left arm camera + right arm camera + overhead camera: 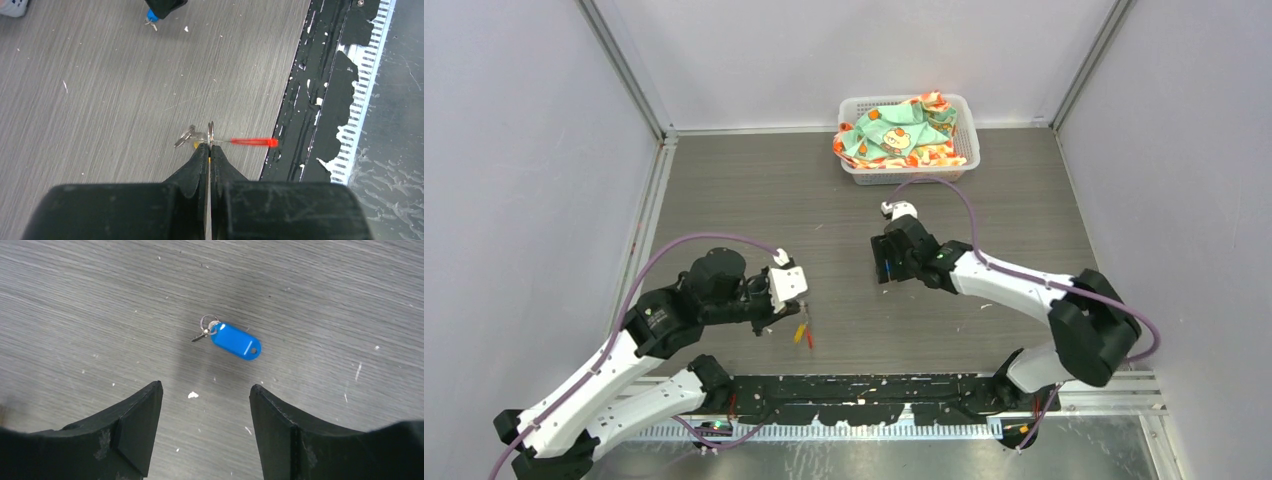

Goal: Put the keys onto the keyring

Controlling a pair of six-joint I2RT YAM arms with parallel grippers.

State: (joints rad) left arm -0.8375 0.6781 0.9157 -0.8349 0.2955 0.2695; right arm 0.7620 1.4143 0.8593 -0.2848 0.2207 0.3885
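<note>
I'd call this about halfway. The left gripper [210,146] has its fingers pressed together, pinching the thin ring of the keyring [210,131] edge-on. The red tag [254,142] sticks out on one side of the ring, and the yellow-tagged key [186,136] sits right against the other side. It looks threaded on, but I can't tell for sure. The blue-tagged key [235,341] lies flat on the table [75,300], well apart from the keyring, so it's definitely not on yet. The right gripper [205,390] hovers over that key, jaws spread, holding nothing. Left to do: grab blue and thread it.
</note>
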